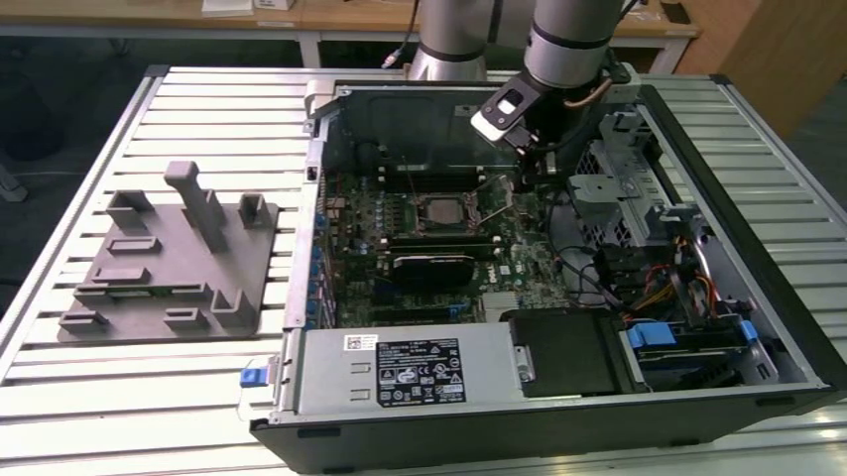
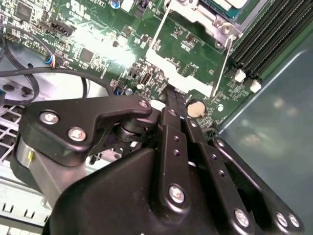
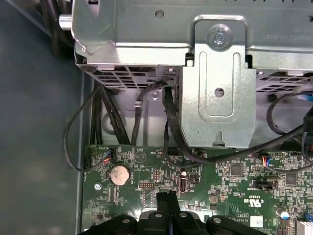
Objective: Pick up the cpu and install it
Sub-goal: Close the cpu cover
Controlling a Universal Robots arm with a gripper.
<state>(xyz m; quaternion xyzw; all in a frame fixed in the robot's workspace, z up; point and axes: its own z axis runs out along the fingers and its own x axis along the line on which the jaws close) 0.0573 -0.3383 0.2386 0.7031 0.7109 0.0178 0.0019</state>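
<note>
One arm reaches steeply down into the case (image 1: 397, 124). My gripper (image 1: 527, 184) points tip-down at the board (image 1: 523, 268), just to the exterior view's right of the socket (image 1: 415, 211). My fingers (image 3: 163, 203) are pressed together with nothing between them. The cpu (image 1: 443, 210) lies seated in the socket.

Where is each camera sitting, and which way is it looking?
Exterior view: off the arm, looking down into the open computer case, where the cpu sits on the motherboard; the arm reaches in from the far side.
First wrist view: on the wrist, looking along the shut jaws at the motherboard and a metal drive cage.
Second wrist view: on the wrist, looking past the jaws' black linkage across the motherboard.
Shared: both wrist views show the jaws' tips and a coin battery.
</note>
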